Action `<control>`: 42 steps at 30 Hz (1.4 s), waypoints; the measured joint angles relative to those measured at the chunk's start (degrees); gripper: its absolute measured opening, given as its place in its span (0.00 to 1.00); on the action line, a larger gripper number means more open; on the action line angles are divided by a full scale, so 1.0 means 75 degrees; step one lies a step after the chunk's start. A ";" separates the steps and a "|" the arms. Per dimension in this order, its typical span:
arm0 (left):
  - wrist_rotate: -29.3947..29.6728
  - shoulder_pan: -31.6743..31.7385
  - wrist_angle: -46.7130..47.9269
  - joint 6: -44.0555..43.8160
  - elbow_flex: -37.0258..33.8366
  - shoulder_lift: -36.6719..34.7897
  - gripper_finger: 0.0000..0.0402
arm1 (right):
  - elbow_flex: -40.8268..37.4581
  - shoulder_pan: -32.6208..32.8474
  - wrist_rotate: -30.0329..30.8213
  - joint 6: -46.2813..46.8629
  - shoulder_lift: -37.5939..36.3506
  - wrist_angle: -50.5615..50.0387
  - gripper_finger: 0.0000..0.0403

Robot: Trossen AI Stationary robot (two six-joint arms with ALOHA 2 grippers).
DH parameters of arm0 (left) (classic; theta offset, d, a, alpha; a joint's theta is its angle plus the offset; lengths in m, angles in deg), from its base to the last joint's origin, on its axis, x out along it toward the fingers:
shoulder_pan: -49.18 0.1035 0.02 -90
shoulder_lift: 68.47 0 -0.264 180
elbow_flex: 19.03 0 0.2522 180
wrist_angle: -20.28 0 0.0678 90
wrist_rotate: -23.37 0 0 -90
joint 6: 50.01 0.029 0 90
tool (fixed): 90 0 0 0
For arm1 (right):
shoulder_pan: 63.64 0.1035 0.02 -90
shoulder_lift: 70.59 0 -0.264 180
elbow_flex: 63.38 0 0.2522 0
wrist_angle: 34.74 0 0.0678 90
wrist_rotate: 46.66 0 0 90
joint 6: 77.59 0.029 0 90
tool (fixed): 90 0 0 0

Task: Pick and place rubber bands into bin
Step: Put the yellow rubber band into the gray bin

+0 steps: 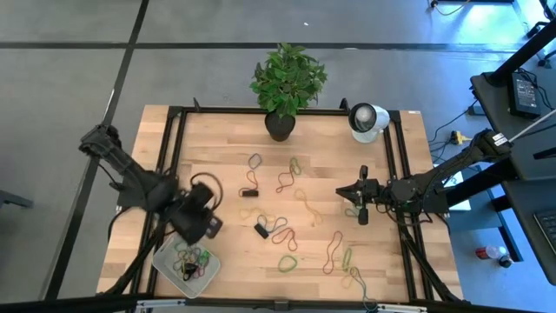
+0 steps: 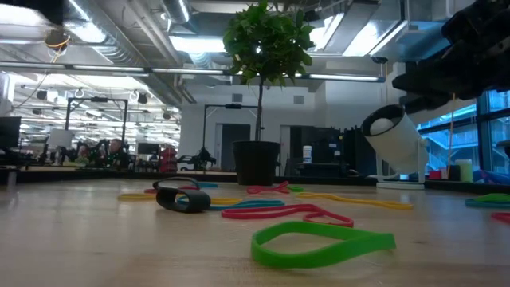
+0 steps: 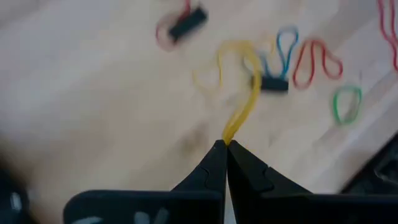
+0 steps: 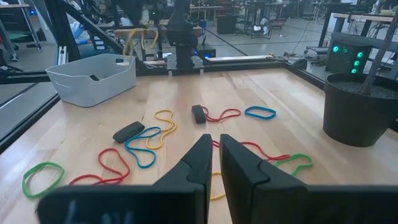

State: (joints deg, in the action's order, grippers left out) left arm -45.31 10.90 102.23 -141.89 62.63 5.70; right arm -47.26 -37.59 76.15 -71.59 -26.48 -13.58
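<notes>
My left gripper (image 3: 225, 144) is shut on a yellow rubber band (image 3: 241, 112). In the high view it (image 1: 207, 226) stands above the table, just past the far right corner of the whitish bin (image 1: 165, 265). The bin sits at the near left and holds several bands. Several loose bands, such as a green one (image 1: 287, 262) and a red one (image 1: 283, 181), lie flat across the table's middle. My right gripper (image 4: 215, 144) hovers over the middle right (image 1: 349, 193). It is empty, with a narrow gap between its fingers. My left gripper pinches the yellow band at one end of its loop (image 3: 229, 134), between its two fingertips. The band stretches out beyond the tips as a long narrow loop. Whether its far end (image 3: 231, 48) rests on the table, I cannot tell.
Two small black blocks (image 1: 261, 230) (image 1: 249, 192) lie among the bands. A plant pot (image 1: 280, 126) and a white round device (image 1: 367, 120) stand at the far edge. A black frame (image 1: 174, 139) runs along the table's sides.
</notes>
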 joint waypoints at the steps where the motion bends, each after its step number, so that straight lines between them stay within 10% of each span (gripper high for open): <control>1: -0.0104 -0.0254 0.0034 -0.0371 0.0000 0.0035 0.01 | -0.0001 -0.0001 -0.0001 0.0038 0.0000 0.0000 0.09; 15: -0.2506 -0.2561 -0.0033 -0.4147 0.0000 0.1551 0.01 | -0.0001 0.0002 0.0001 0.0163 0.0000 -0.0018 0.09; 42: -0.3207 -0.2662 -0.0547 -0.3818 0.0000 0.3096 0.01 | -0.0001 0.0002 0.0002 0.0157 0.0000 -0.0015 0.09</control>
State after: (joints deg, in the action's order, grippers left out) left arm -69.36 -9.06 98.12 -170.52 62.63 28.92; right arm -47.27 -37.58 76.16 -70.41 -26.48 -13.69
